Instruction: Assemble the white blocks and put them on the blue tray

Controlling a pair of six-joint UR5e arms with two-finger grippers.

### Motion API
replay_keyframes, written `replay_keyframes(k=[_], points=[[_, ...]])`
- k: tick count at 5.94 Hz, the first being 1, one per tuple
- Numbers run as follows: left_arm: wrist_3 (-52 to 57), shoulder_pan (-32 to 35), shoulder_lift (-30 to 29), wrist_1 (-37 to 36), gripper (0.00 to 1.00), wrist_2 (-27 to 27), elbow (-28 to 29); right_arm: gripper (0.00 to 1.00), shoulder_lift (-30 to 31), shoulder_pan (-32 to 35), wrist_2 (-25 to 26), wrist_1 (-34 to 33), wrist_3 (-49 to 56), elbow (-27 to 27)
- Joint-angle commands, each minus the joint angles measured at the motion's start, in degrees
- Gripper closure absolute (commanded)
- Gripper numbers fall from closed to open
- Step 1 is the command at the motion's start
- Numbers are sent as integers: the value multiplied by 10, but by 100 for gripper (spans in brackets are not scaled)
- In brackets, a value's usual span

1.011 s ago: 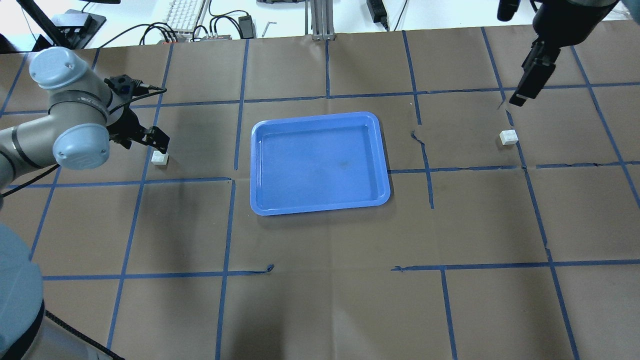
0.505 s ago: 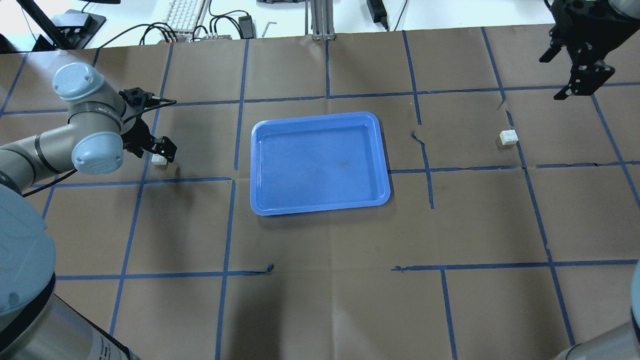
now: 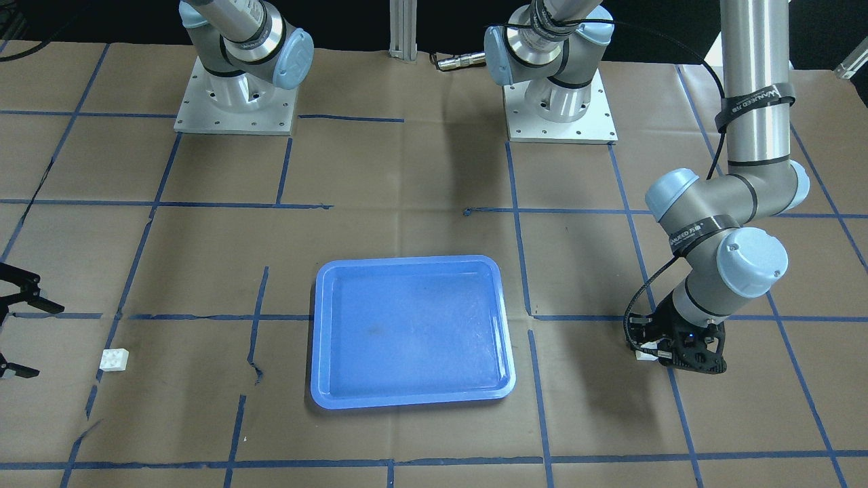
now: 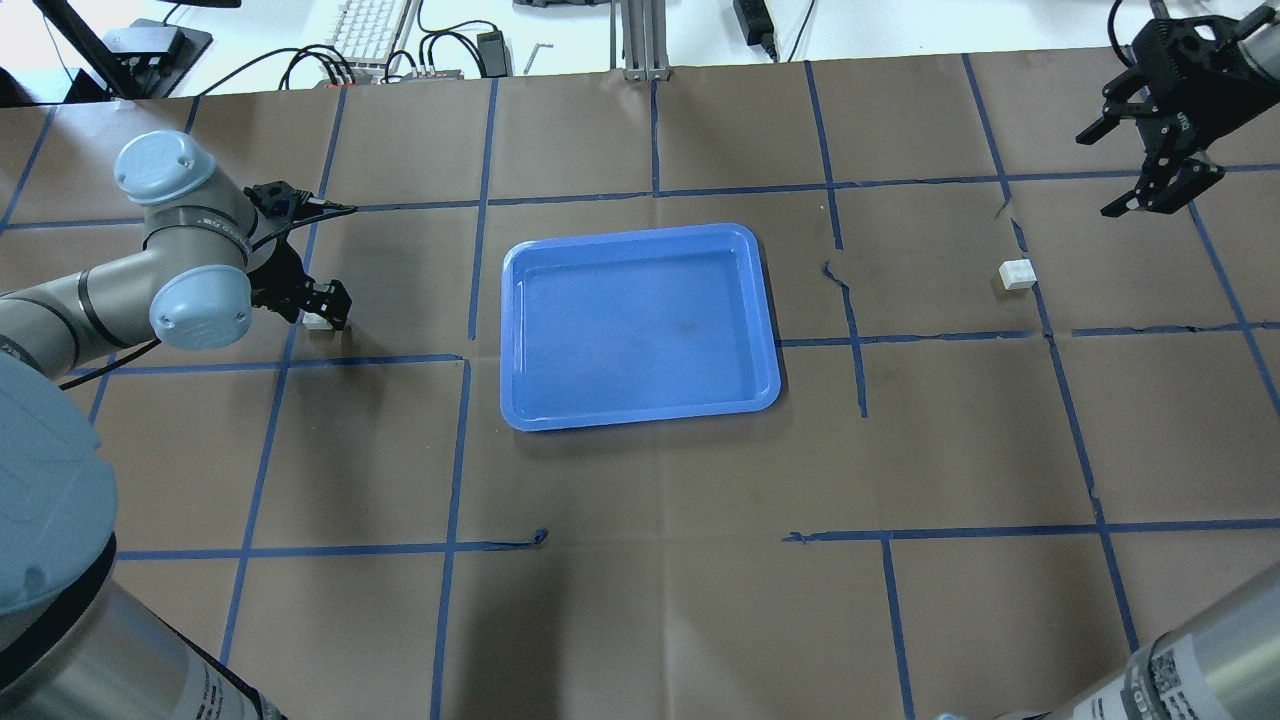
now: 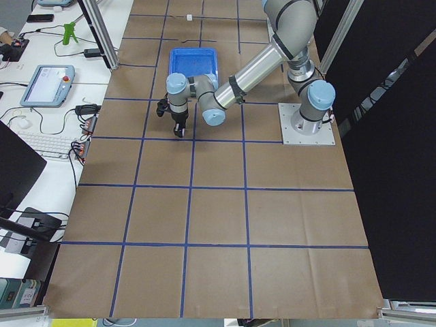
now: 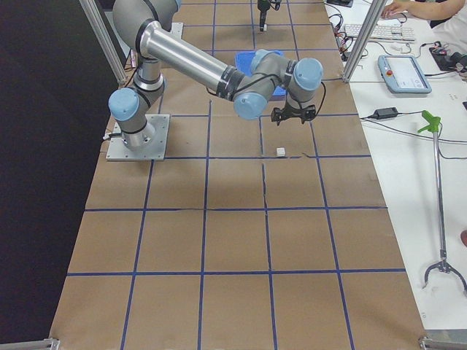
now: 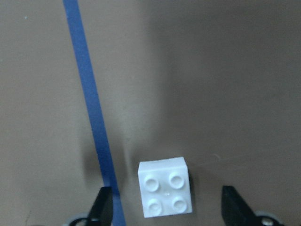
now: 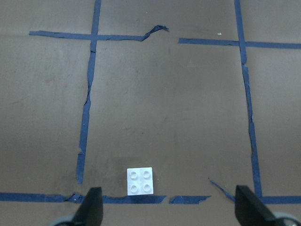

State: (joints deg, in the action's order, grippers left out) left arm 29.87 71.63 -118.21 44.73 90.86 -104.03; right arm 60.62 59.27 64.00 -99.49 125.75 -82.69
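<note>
One white block (image 4: 317, 321) lies left of the blue tray (image 4: 640, 325). My left gripper (image 4: 322, 303) is open and low over it, and the wrist view shows the block (image 7: 165, 187) between the two fingertips (image 7: 101, 207), not touched. The other white block (image 4: 1017, 274) lies right of the tray, studs up. My right gripper (image 4: 1095, 174) is open, raised, and beyond and to the right of that block. The right wrist view shows the block (image 8: 140, 181) ahead of the gripper (image 8: 170, 212) and left of centre. The tray (image 3: 410, 332) is empty.
Brown paper with blue tape lines covers the table (image 4: 640, 560), torn in spots near the right block. A keyboard (image 4: 370, 28), cables and an aluminium post (image 4: 640, 40) sit beyond the far edge. Both arm bases (image 3: 234, 102) stand on the robot's side.
The left gripper has moved down and closer over its block. The right arm has swung right and turned, and its open gripper now points toward the right block.
</note>
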Motion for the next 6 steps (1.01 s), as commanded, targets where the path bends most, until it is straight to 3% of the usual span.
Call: replay_keyframes(k=[1,4,5,6], points=[[92,4,12,-3,100,2,3,1,-74,-20,-46,-1,48,-2],[266,93,75,31,100,2,11,0,-82,-20,-43,0,79,-38],[294,156,78,48,100,5,11,0,-82,-21,-38,-2,79,-42],[297,227,70,58,100,47,16,0,-83,-21,-38,-3,80,-42]])
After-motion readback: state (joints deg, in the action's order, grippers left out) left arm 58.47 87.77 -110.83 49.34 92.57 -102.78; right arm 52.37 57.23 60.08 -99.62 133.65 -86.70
